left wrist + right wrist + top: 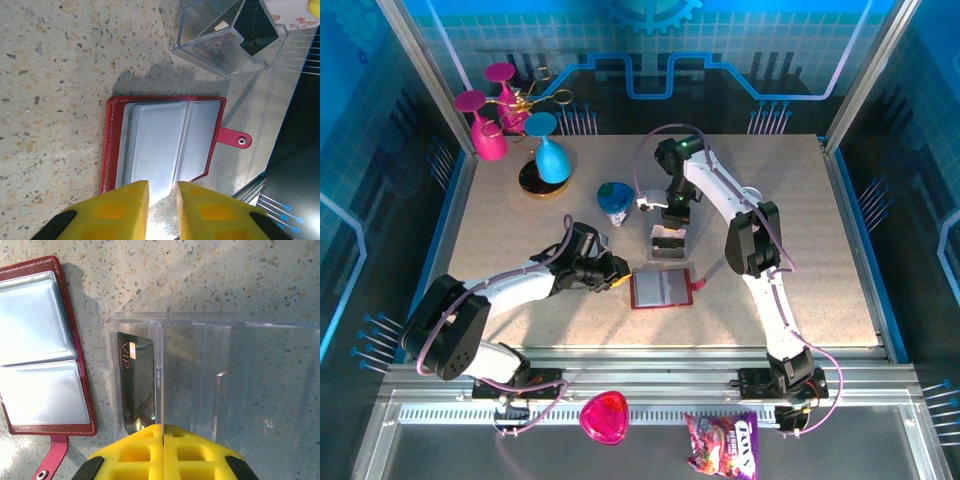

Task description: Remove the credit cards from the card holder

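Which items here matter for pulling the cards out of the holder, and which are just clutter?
Job: card holder, lying open; black card, inside the clear box; left pincer; right pincer.
Lying about: pink heart dish; candy bag; goblet stand; blue-white cup.

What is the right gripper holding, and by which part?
Cannot be told. The right gripper is shut at the divider of the clear box, next to the black card inside; a pinch on either is not visible.
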`<move>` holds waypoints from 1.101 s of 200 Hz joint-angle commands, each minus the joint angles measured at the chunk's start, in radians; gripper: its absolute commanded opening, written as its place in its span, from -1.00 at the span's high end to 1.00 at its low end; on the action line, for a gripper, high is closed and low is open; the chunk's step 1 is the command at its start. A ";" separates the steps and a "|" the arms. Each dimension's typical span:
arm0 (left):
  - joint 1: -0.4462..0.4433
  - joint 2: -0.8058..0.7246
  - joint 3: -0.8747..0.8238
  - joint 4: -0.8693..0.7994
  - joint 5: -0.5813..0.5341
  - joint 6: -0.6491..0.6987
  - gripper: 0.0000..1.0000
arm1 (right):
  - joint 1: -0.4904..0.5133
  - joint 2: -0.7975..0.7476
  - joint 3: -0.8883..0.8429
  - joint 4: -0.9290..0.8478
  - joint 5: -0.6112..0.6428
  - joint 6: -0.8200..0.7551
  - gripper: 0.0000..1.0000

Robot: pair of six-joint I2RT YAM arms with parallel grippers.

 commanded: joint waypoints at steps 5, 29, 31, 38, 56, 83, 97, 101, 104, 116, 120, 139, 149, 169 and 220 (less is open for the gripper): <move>0.012 -0.012 -0.003 -0.012 -0.007 0.008 0.57 | -0.005 0.033 -0.003 -0.053 -0.031 -0.012 1.00; 0.011 -0.009 -0.001 -0.013 -0.004 0.007 0.57 | -0.005 0.044 -0.003 -0.053 -0.031 -0.010 1.00; 0.011 -0.009 -0.001 -0.012 -0.004 0.007 0.57 | -0.006 0.045 -0.003 -0.054 -0.031 -0.010 0.99; 0.011 -0.009 0.000 -0.013 -0.003 0.008 0.57 | -0.006 0.048 -0.003 -0.056 -0.032 -0.012 0.97; 0.011 -0.009 0.005 -0.017 -0.002 0.009 0.57 | -0.006 0.049 -0.005 -0.057 -0.030 -0.009 0.89; 0.011 -0.007 0.012 -0.019 0.000 0.009 0.57 | -0.006 0.048 -0.003 -0.059 -0.038 -0.010 0.82; 0.011 -0.008 0.014 -0.020 0.001 0.009 0.57 | -0.006 0.048 -0.002 -0.057 -0.038 -0.007 0.78; 0.011 -0.007 0.013 -0.020 0.001 0.008 0.57 | -0.005 0.048 0.000 -0.057 -0.038 -0.005 0.77; 0.011 -0.008 0.015 -0.019 0.001 0.009 0.57 | -0.006 0.048 0.001 -0.057 -0.037 -0.005 0.76; 0.011 -0.010 0.012 -0.020 0.003 0.009 0.57 | -0.005 0.046 0.005 -0.056 -0.031 -0.002 0.71; 0.011 -0.010 0.012 -0.021 0.003 0.009 0.57 | -0.005 0.045 0.006 -0.055 -0.026 0.000 0.70; 0.011 -0.015 0.009 -0.021 0.001 0.009 0.57 | -0.004 0.041 0.013 -0.055 -0.014 0.005 0.67; 0.011 -0.016 0.009 -0.020 0.003 0.009 0.57 | -0.004 0.039 0.019 -0.057 -0.008 0.009 0.65; 0.012 -0.018 0.010 -0.019 0.003 0.008 0.57 | -0.004 0.026 0.036 -0.059 -0.007 0.017 0.60; 0.011 -0.009 0.013 -0.007 0.013 0.009 0.57 | -0.001 -0.044 0.032 -0.050 -0.022 0.062 0.49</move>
